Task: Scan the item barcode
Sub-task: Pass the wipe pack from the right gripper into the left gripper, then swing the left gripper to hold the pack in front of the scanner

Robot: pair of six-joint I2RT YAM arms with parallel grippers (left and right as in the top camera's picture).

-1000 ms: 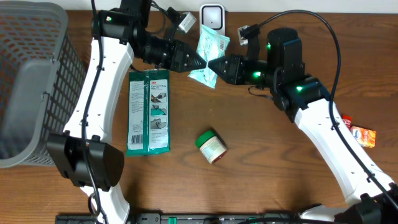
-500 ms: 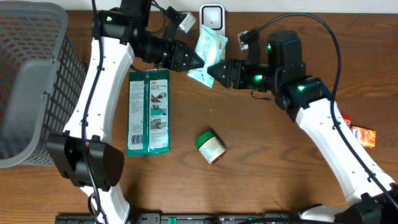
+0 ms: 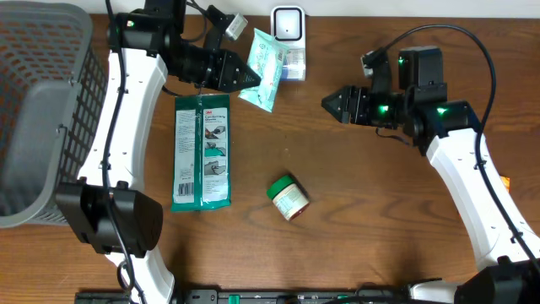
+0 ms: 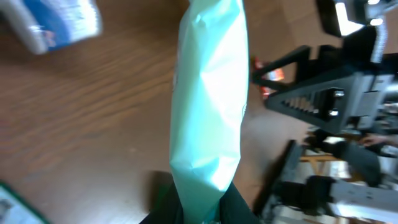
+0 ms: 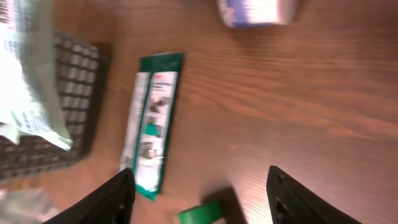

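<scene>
Mint-green pouch (image 3: 263, 67) hangs at about 12 o'clock over the desk (image 3: 363, 211), just at 7 o'clock of the white barcode scanner (image 3: 288, 23) and partly over a blue-and-white packet (image 3: 294, 61). The left tool (image 3: 251, 78) is clamped tight on the pouch's lower edge and holds it alone. A second ago both tools pinched it nearer the middle. Since then the right tool (image 3: 327, 103) has let go, spread its fingers about halfway with nothing between them, and drawn back toward 3 o'clock. The left arm has meanwhile drawn the pouch a little to the left, away from the scanner. The handover looks complete, and what remains is likely to turn the barcode to face the scanner's window. The wrist view shows only plain film, so I cannot tell which side carries the code.
</scene>
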